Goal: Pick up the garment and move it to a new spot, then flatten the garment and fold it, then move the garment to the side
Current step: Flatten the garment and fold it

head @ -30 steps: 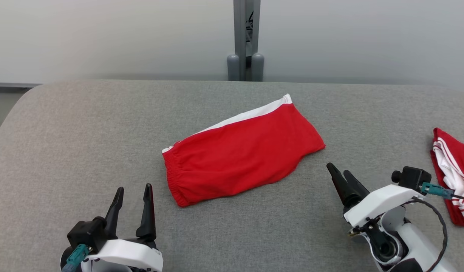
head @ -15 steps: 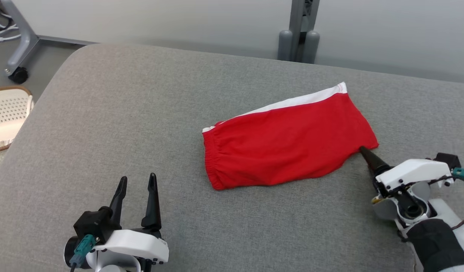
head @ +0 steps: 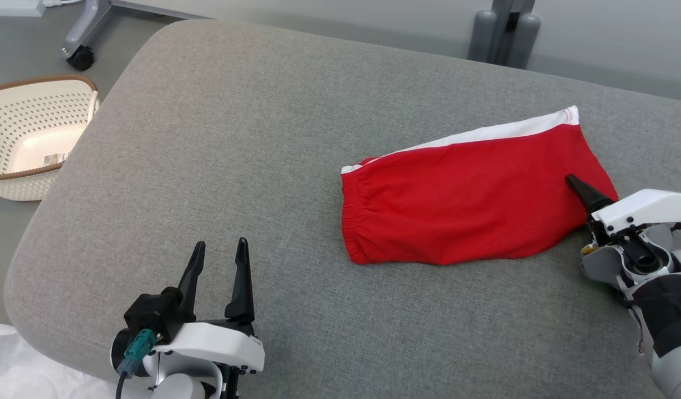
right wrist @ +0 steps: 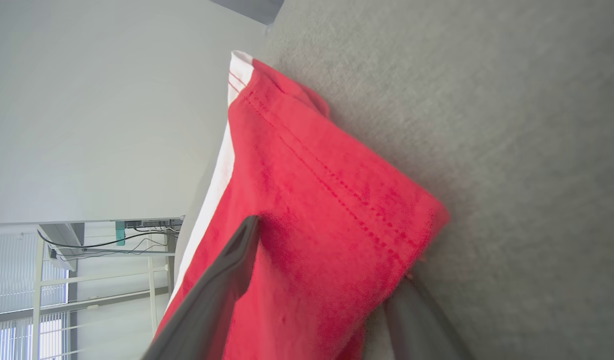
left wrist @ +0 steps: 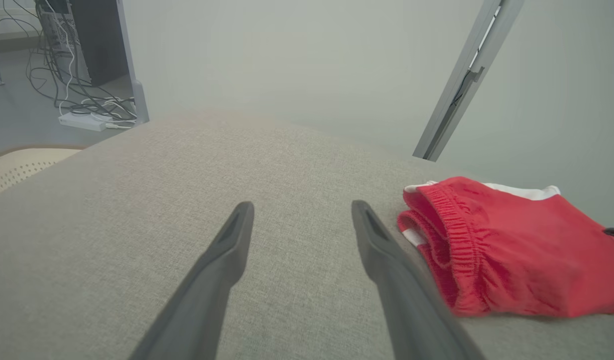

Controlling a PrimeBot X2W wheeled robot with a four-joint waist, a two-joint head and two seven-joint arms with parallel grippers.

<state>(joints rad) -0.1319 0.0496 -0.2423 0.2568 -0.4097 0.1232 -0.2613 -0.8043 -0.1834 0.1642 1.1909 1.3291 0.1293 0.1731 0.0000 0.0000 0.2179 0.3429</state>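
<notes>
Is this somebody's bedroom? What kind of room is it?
Probably not a bedroom, more like a robot test lab: a padded grey table, a tangle of cables on the bare floor, and a wheeled metal stand near a laundry basket.

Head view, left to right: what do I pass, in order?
Perforated white basket → left gripper, fingers apart over the grey cushion → red shorts → right gripper, fingers straddling the shorts' right hem.
</notes>
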